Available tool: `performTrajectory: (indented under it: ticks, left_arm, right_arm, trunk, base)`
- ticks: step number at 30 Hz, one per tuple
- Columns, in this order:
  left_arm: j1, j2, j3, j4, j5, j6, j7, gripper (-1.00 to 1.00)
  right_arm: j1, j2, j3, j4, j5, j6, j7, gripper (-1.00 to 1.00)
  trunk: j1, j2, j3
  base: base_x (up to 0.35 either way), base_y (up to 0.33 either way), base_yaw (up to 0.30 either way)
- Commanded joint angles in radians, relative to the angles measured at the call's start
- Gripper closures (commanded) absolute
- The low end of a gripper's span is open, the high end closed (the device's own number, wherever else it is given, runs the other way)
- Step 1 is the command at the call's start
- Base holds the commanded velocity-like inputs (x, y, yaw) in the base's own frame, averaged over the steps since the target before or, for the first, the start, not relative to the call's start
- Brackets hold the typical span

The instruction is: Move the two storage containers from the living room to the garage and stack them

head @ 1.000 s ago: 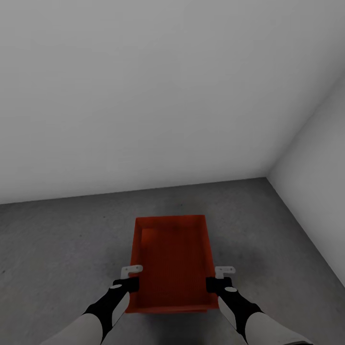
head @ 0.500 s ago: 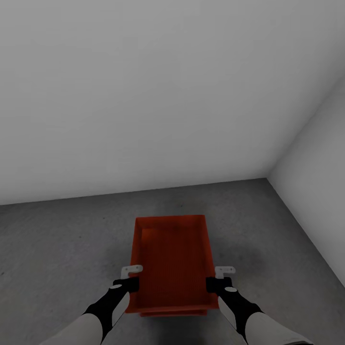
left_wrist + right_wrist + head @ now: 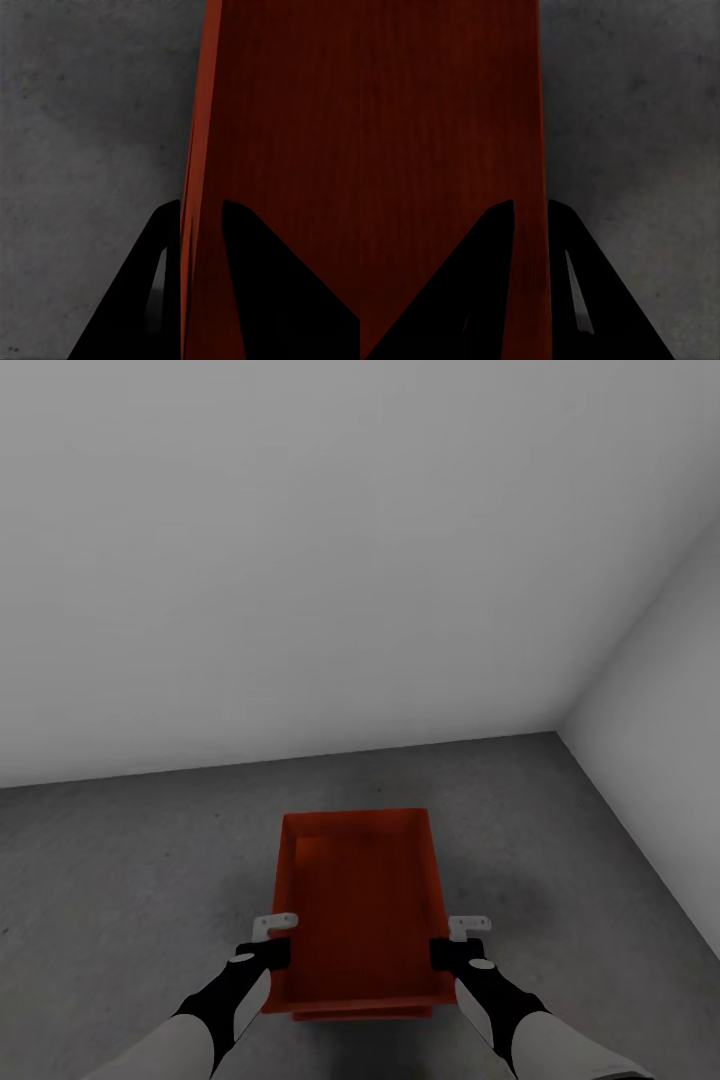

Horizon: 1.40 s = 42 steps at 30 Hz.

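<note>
Garage corner ahead of me: white walls [image 3: 300, 560], grey floor [image 3: 120, 860]. I hold the upper bin [image 3: 358, 905] level between both arms, over the floor. Left gripper [image 3: 268, 950] has its jaws clamped on the bin's left wall, one finger inside and one outside, as the left wrist view shows [image 3: 196, 225]. Right gripper [image 3: 452, 950] pinches the right wall the same way [image 3: 531, 217]. A second red bin's [image 3: 360, 1014] edge peeks out just under the near end of the held one; whether they touch, I cannot tell.
</note>
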Motion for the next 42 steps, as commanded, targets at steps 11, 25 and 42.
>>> performTrajectory:
  ticks: [11,25,42]
  left_arm:
    - [-0.001,0.030,0.017,-0.006,-0.014,-0.009,0.027,1.00]
    - [-0.001,0.030,0.017,-0.005,-0.013,-0.009,0.027,1.00]
    - [-0.001,0.030,0.017,-0.004,-0.011,-0.009,0.027,1.00]
  right_arm:
    - [0.000,-0.007,-0.015,0.004,-0.010,-0.003,-0.008,1.00]
    - [0.000,-0.006,-0.014,0.004,-0.010,-0.003,-0.008,1.00]
    - [0.000,-0.006,-0.014,0.004,-0.010,-0.003,-0.008,1.00]
  trunk:
    - [0.000,-0.001,-0.001]
    - [0.000,-0.001,-0.001]
    - [0.000,-0.001,-0.001]
  base:
    - [0.000,0.000,-0.107]
    - [0.000,0.004,-0.043]
    - [0.000,0.032,0.000]
